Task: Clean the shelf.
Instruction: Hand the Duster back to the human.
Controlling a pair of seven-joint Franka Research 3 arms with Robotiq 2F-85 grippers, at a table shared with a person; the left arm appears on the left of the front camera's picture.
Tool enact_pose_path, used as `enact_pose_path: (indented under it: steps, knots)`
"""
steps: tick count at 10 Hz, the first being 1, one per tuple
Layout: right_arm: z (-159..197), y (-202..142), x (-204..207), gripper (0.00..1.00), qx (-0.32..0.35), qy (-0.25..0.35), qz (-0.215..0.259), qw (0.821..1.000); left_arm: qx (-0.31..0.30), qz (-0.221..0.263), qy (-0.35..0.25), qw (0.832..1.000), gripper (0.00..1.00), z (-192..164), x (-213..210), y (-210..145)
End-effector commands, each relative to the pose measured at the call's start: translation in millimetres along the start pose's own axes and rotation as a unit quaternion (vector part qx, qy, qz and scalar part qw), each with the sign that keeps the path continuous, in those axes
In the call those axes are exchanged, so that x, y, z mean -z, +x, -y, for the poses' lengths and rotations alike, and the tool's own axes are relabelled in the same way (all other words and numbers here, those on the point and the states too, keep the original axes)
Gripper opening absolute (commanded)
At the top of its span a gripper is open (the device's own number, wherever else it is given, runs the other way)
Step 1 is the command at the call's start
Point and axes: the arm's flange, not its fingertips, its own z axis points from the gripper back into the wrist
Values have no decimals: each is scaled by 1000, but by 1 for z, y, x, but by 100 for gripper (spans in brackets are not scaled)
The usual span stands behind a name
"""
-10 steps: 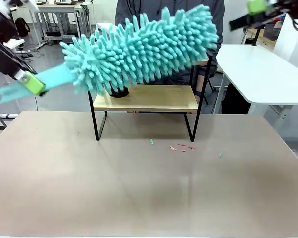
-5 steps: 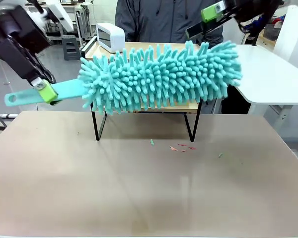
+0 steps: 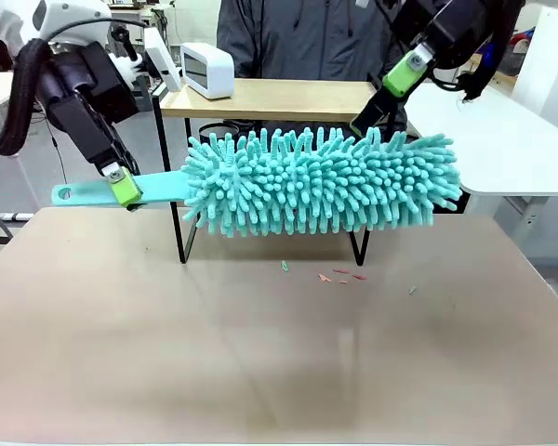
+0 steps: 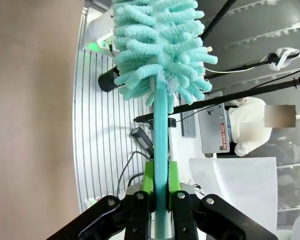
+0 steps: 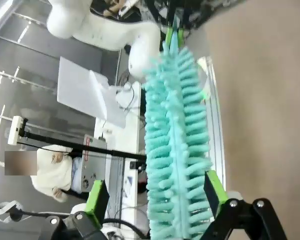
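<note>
Shelf (image 3: 288, 98) top now uncovered as duster (image 3: 321, 181) has dropped lower.

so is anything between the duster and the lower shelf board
Nothing visible does. The teal duster, held by its handle in the left gripper, hangs right in front of the shelf at lower-board height. The right gripper sits open above the duster's far end.

Right end effector (image 5: 157, 195) open, fingers straddling turquoise duster (image 5: 176, 145).

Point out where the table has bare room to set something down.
The near half of the table is bare, as are both side strips beside the shelf. It is crowded at the shelf front, where the duster hangs, and a few scraps lie just below it.
</note>
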Motion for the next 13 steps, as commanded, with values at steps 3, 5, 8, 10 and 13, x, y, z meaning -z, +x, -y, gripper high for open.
enact_pose_path:
  steps: [3, 5, 8, 10, 13]
  knots:
    - [9, -7, 2, 100, 15, 1, -12, 1000, 15, 4, -35, 999, 12, 15, -8, 3]
    - [15, -8, 10, 100, 28, 15, -24, 999, 6, 8, -12, 1000, 12, 10, -7, 3]
    - [15, -12, 14, 100, 36, 25, -48, 998, -3, 37, 15, 999, 12, 1, -8, 8]
    - [20, -13, 15, 100, 47, 17, -53, 997, 4, 39, 15, 999, 12, 0, -8, 8]
    - [23, -13, 15, 41, 46, 16, -53, 997, 2, 41, 15, 999, 12, 0, -8, 8]
